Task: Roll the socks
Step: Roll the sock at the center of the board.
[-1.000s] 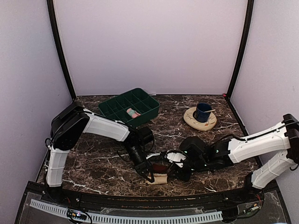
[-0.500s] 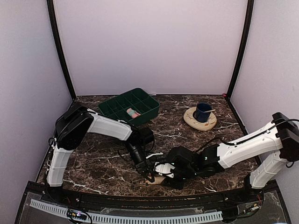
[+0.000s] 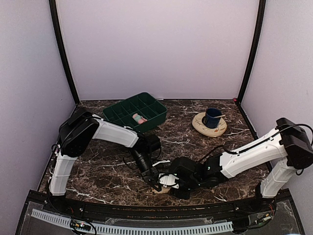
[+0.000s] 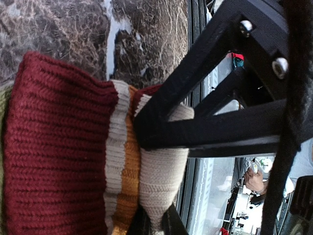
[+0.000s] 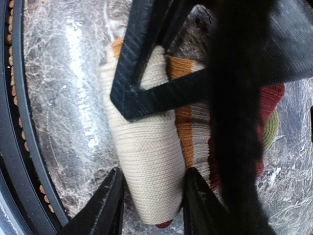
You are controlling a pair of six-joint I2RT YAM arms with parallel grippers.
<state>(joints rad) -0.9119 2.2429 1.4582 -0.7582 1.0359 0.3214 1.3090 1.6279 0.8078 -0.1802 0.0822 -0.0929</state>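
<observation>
Tan sock [image 5: 149,156] rolled at the near edge of the table [image 3: 112,171], held between both grippers
The long axis of the beige roll runs top to bottom in the right wrist view, with orange, white and maroon bands stacked beside it toward the right. Right gripper [image 5: 154,198] clamps the roll, one finger touching each side. Left gripper [image 4: 155,224] stands narrow, nipping the beige end. Pink sock [image 3: 139,118] lies in a compartment of the green tray [image 3: 157,103], well apart at back left
</observation>
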